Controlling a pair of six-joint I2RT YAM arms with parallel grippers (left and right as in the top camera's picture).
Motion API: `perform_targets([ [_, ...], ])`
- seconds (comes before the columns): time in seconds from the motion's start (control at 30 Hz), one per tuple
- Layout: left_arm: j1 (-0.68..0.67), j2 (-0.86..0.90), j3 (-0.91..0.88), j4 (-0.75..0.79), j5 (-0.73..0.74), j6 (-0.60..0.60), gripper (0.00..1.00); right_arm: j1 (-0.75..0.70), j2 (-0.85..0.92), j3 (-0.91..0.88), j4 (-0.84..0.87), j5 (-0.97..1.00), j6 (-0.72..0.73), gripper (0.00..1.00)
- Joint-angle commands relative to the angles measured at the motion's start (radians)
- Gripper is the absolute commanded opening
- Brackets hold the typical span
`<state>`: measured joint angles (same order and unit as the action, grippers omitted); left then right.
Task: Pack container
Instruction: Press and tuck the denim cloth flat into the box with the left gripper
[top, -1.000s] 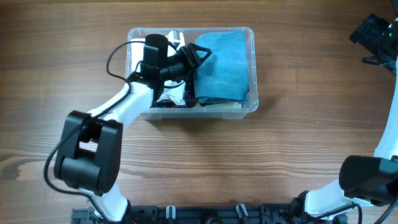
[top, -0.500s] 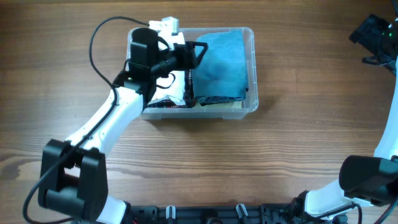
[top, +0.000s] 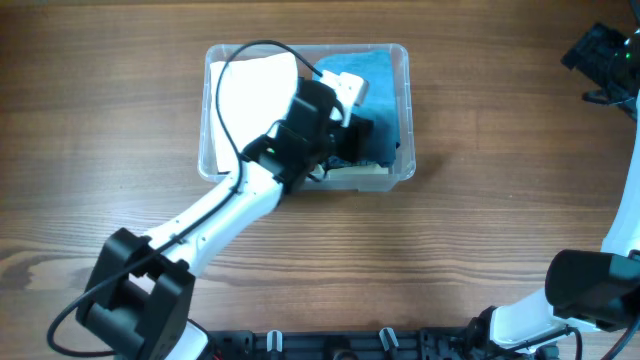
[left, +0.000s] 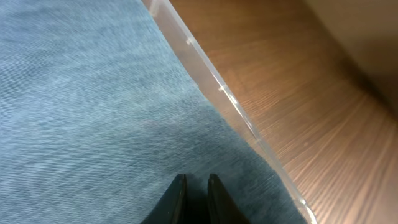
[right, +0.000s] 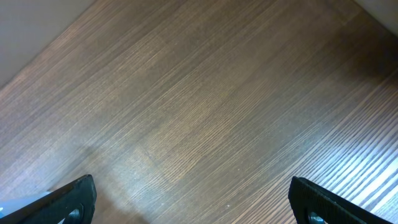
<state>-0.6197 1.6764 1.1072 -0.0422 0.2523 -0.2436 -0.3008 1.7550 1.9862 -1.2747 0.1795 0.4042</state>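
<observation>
The left gripper (left: 197, 182) has its two dark fingertips drawn almost together, with only a thin slit between them. They sit right at a blue cloth (left: 93, 112). The wrist view does not show whether a fold of fabric is nipped in that slit. The cloth lies flat and runs up to the clear wall of the container (left: 211, 81), with bare table (left: 298, 93) beyond.

From overhead, the left arm reaches into the right half of the container, its wrist covering much of the cloth. A white item (top: 255, 100) fills the left half, and something pale (top: 365, 172) shows along the near wall. The container itself stands towards the far edge of the table, a little left of the middle.

The right gripper (right: 193, 205) hangs spread wide over bare wood near the right edge, holding nothing.

The step in hand looks like settling the cloth into the tub, so packing seems well along. The next move probably calls for a gentle downward press or a clean lift out, kept clear of the thin wall so the tub does not shift.
</observation>
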Motion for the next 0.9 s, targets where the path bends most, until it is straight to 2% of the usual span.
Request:
perform_targets([
  [0.0,-0.053,0.088,0.003,0.009,-0.123,0.036,0.11,0.002,0.011,0.002,0.003,-0.005,0.016,1.0],
  [0.2,-0.074,0.206,0.003,0.054,-0.138,0.035,0.12,0.002,0.011,0.002,0.003,-0.005,0.015,1.0],
  [0.43,-0.068,0.203,0.007,0.076,-0.174,0.037,0.12,0.002,0.011,0.002,0.003,-0.005,0.016,1.0],
  [0.63,-0.068,0.112,0.04,0.059,-0.248,0.106,0.12,0.002,0.011,0.002,0.003,-0.005,0.016,0.99],
  [0.87,-0.067,-0.007,0.079,0.063,-0.411,0.295,0.13,0.002,0.011,0.002,0.003,-0.005,0.016,1.0],
])
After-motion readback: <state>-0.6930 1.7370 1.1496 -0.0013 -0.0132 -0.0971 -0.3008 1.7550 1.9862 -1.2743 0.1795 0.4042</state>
